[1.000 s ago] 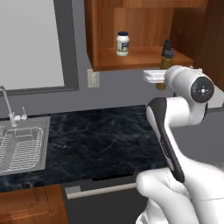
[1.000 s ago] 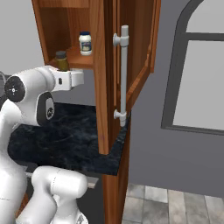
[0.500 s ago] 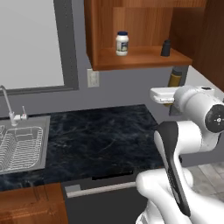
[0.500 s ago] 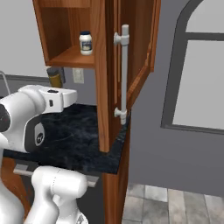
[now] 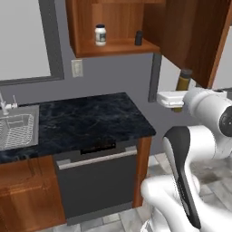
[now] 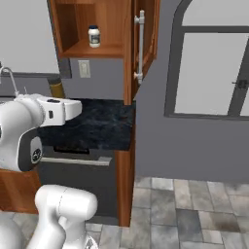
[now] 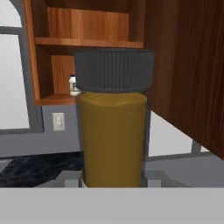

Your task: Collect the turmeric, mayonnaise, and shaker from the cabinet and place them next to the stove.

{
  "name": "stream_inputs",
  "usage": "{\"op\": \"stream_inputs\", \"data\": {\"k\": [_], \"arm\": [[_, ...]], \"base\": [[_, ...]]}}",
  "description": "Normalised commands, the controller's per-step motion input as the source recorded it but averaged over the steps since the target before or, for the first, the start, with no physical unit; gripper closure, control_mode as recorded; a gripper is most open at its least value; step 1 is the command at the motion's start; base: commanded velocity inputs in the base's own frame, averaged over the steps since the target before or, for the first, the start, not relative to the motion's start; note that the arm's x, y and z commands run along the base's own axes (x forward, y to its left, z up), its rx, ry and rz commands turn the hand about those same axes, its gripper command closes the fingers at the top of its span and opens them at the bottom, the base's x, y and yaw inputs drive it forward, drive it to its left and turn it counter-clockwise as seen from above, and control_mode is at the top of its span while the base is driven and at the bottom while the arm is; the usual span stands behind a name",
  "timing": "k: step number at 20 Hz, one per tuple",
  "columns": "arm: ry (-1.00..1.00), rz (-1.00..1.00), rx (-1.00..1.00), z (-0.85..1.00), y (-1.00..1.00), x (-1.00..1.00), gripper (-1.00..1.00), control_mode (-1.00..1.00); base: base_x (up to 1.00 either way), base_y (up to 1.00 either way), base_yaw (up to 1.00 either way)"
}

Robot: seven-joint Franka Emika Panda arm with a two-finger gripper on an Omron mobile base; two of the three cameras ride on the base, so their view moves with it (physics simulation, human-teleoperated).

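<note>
My gripper [image 7: 113, 179] is shut on the turmeric [image 7: 113, 135], a slim olive-yellow bottle with a dark ribbed cap, held upright in the air. From the left base view the turmeric [image 5: 184, 84] stands in the gripper [image 5: 181, 100] to the right of the counter, below the open cabinet door. The mayonnaise [image 5: 100, 35], a white jar with a dark lid, stands on the cabinet [image 5: 118, 47] shelf. A small dark shaker [image 5: 139, 38] sits at the shelf's right end. The mayonnaise [image 6: 94, 36] also appears from the right. The stove is out of view.
A black stone counter [image 5: 86, 118] lies under the cabinet, with a steel sink [image 5: 16, 129] at its left and a dishwasher front [image 5: 97, 174] below. The cabinet door [image 6: 143, 39] hangs open with a metal bar handle. A large window [image 6: 209, 73] is to the right.
Both base views have shifted, so the base has moved back and aside from the counter. The arm has brought the turmeric down and away from the cabinet shelf, still in its grip.
</note>
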Motion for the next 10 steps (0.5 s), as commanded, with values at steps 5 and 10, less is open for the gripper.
{"op": "stream_inputs", "data": {"k": [5, 10], "arm": [[0.0, 0.0, 0.0, 0.0, 0.0, 0.0, 1.0, 1.0], [0.0, 0.0, 0.0, 0.0, 0.0, 0.0, 1.0, 1.0]], "base": [[-0.99, 0.0, -0.38], [-0.86, -0.03, -0.47]]}}
